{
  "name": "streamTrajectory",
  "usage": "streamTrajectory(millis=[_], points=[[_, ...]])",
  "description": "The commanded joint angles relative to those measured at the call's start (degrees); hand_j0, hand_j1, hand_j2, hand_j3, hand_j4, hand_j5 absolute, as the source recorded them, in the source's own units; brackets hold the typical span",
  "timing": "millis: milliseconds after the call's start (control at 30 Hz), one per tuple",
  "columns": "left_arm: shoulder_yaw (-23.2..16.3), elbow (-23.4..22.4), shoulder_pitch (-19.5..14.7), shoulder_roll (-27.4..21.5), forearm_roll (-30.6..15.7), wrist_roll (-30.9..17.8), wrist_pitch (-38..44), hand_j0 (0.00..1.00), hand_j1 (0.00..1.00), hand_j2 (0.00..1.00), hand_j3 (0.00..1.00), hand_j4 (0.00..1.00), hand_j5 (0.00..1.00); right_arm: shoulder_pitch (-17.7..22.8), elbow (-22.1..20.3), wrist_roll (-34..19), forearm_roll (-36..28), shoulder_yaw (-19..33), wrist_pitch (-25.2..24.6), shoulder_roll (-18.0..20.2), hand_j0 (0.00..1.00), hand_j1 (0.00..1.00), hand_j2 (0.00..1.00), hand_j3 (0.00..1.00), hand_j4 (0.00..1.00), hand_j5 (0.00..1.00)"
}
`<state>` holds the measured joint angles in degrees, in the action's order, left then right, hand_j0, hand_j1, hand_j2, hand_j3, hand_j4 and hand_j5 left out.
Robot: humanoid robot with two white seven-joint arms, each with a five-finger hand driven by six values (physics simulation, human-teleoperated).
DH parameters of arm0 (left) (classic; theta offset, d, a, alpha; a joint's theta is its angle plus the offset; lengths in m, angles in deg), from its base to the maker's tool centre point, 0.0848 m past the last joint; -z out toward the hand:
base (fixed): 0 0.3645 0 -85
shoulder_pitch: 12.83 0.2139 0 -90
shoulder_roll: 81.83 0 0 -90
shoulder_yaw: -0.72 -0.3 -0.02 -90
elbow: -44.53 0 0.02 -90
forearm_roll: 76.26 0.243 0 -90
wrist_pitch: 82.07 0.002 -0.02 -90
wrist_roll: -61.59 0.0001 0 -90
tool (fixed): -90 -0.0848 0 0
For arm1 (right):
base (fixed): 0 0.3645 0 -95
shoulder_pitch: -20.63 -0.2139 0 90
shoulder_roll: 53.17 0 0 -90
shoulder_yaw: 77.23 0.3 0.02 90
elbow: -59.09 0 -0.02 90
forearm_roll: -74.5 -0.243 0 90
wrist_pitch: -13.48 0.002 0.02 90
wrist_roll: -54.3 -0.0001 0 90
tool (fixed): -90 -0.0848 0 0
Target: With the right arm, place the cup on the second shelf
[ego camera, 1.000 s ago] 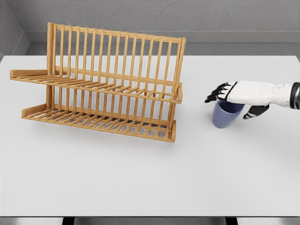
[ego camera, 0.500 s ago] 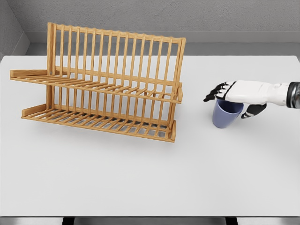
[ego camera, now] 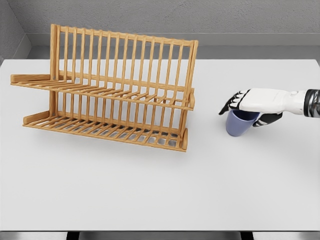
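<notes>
Half the blue cup (ego camera: pixel 238 125) (rim mostly hidden) sits under the right hand (ego camera: pixel 256 102), fingers (ego camera: pixel 231 104) curled round it.

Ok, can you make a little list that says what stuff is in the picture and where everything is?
cup: blue cup, on the table, right of the rack
right hand: white right hand over the cup's rim, fingers wrapped round it
rack: wooden rack with two shelves, both bare, on the table's left half
table: white table
left arm: not in view
</notes>
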<state>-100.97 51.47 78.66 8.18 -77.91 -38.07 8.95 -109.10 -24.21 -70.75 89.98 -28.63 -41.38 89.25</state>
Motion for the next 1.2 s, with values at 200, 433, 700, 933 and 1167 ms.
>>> streamTrajectory(millis=[200, 433, 700, 933, 1167], points=[[0.0, 0.0, 0.0, 0.0, 0.0, 0.0, -0.1, 1.00, 1.00, 1.00, 1.00, 1.00, 1.00, -0.4, -0.2, 0.0, -0.3, 0.2, -0.1, 0.1, 0.77, 0.77, 0.77, 0.77, 0.77, 0.77], [0.0, -0.1, 0.0, 0.0, 0.0, 0.0, -0.1, 1.00, 1.00, 1.00, 1.00, 1.00, 1.00, -1.2, -0.3, 0.0, -0.3, 0.8, -0.1, 0.3, 0.77, 0.77, 0.77, 0.77, 0.77, 0.77], [0.0, 0.0, 0.0, 0.0, 0.0, 0.0, -0.1, 1.00, 1.00, 1.00, 1.00, 1.00, 1.00, -2.0, -0.3, 0.0, -0.4, 0.9, -0.1, 0.4, 0.75, 0.75, 0.75, 0.75, 0.75, 0.75], [0.0, -0.1, 0.0, 0.0, 0.0, 0.0, 0.0, 1.00, 1.00, 1.00, 1.00, 1.00, 1.00, -2.0, -0.4, 0.0, -0.3, 5.9, -0.1, 0.6, 0.75, 0.75, 0.75, 0.75, 0.75, 0.75], [0.0, 0.0, 0.0, 0.0, 0.0, 0.0, -0.1, 1.00, 1.00, 1.00, 1.00, 1.00, 1.00, -2.3, -0.8, 0.0, -0.2, 8.9, -0.1, 0.7, 0.76, 0.76, 0.76, 0.76, 0.76, 0.76]])
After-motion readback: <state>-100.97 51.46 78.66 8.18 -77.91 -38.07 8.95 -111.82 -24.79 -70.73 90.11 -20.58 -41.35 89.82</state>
